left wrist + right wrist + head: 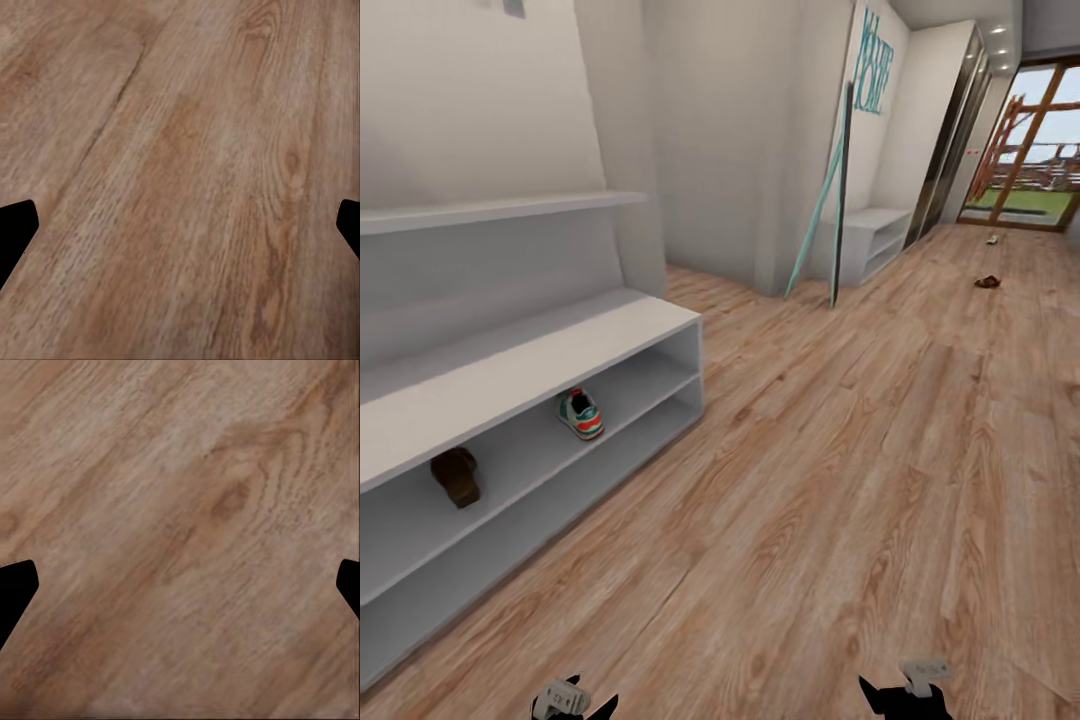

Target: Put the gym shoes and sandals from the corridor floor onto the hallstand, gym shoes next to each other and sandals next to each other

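Low at the head view's near edge, left gripper (575, 700) and right gripper (908, 690), both hanging over the corridor floor (840, 480), light brown planks with clear grain. Fingers (15, 225) spread wide apart in each wrist view, nothing between them but wood. Further out, on the left, the hallstand (510, 370), low and white-grey. On its upper open shelf, one gym shoe (580, 414), white with green and red-orange, and well apart from it one brown sandal (456, 475). Far down the corridor, second sandal (987, 282) on the floor; beyond it a small pale shape (992, 239), too small to identify.
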Tool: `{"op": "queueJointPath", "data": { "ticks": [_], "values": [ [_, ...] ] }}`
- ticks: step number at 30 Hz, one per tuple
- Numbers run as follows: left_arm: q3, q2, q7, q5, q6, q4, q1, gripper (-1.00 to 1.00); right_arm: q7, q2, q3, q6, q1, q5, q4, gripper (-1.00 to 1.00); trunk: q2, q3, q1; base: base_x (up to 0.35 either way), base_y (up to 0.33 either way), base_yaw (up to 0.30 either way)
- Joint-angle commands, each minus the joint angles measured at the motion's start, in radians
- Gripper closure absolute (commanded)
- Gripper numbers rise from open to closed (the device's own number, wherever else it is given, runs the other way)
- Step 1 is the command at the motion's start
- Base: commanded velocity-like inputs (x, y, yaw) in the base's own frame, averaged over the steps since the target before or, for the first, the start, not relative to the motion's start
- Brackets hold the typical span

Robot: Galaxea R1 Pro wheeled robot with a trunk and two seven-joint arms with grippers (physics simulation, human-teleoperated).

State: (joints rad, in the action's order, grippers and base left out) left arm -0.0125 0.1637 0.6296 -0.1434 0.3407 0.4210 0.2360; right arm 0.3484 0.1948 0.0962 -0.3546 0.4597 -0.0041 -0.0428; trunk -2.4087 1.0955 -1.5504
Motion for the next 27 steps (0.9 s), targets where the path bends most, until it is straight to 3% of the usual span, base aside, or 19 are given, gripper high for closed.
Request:
{"op": "queueJointPath", "data": {
  "ticks": [1, 27],
  "values": [
    [-0.001, 0.0, 0.005, -0.009, 0.0, -0.001, 0.0, -1.0, 0.007, 0.0, 0.008, -0.001, 0.001, -0.001, 0.001, -1.0, 0.0, 0.001, 0.0, 0.0, 0.0, -0.281],
    [-0.001, 0.0, 0.004, -0.008, 0.0, -0.001, 0.0, -1.0, 0.007, 0.0, 0.008, -0.001, 0.001, -0.001, 0.001, -1.0, 0.0, 0.001, 0.0, 0.0, 0.0, -0.281]
  ]
}}
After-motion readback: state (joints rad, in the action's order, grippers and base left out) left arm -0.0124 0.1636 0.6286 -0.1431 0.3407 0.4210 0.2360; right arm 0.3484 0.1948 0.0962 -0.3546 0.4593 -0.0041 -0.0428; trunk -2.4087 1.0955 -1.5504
